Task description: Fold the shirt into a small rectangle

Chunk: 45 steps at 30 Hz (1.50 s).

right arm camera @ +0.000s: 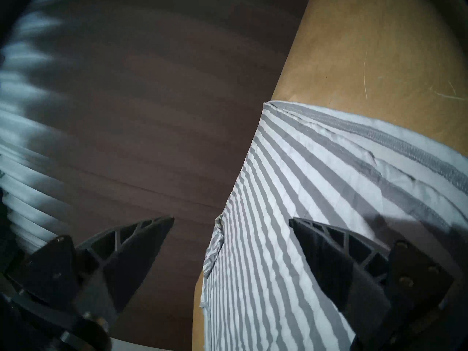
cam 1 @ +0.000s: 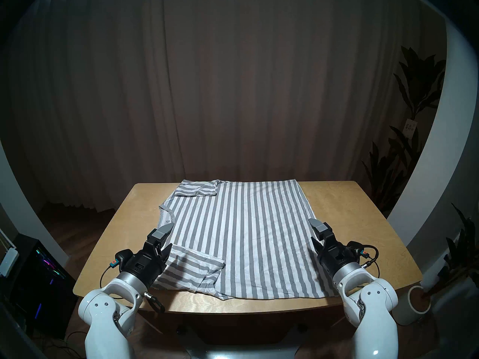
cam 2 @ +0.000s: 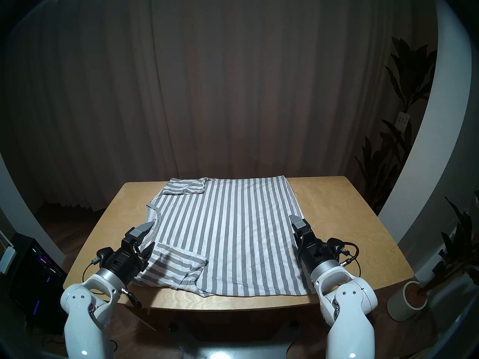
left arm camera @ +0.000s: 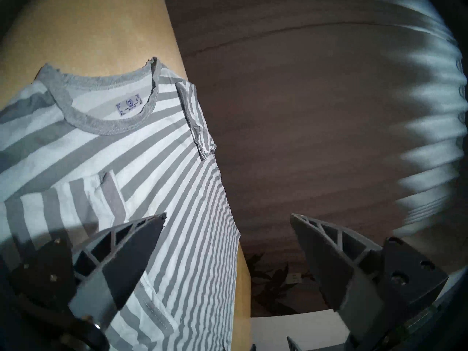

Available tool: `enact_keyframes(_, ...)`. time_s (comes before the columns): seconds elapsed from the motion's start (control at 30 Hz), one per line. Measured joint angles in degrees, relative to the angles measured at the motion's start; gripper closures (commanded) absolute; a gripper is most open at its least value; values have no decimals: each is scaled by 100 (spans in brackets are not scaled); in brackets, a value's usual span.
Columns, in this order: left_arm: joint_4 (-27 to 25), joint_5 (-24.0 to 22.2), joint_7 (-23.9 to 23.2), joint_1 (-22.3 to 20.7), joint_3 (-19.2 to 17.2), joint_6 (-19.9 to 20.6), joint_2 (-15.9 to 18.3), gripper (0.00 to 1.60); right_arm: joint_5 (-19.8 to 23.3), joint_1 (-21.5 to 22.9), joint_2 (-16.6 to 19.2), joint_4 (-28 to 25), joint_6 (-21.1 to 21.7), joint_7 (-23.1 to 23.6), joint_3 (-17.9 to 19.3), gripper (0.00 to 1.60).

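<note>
While both the left gripper [cam 1: 166,238] and right gripper [cam 1: 316,231] gape wide, empty, low in frame: shirt [cam 1: 233,234], centre on table [cam 1: 350,221], sleeves tucked; light, limp, slippery; take near shoulder and hem corners

Shirt [cam 1: 241,234] is laid flat across the middle of the table [cam 1: 363,221], neckline [cam 1: 166,216] toward the left edge, hem toward the right. Both sleeves are folded inward onto the body, one at the far-left corner, one at the near-left. Left gripper [cam 1: 166,238] is positioned over the near-left part, right gripper [cam 1: 315,230] over the near-right edge. A plant pot [cam 1: 417,301] is on the floor, right of the table.
</note>
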Motion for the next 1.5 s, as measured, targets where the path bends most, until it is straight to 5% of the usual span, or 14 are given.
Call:
enact_keyframes(0.27,-49,-386,764,-108,-74,221,12,0,-706,-54,279,-38,-196,178,-152,0)
enact_keyframes(0.4,-66,-593,953,-125,-89,211,18,0,-612,-51,251,-34,-197,86,-85,0)
enact_keyframes(1.0,-422,-1943,2073,292,-247,-503,-225,0,1872,-889,-255,-744,-666,-1034,-36,0)
enact_keyframes(1.5,-1269,-2437,3787,635,-203,-933,-403,0,2196,-1281,-474,-1633,-1152,-2732,198,0)
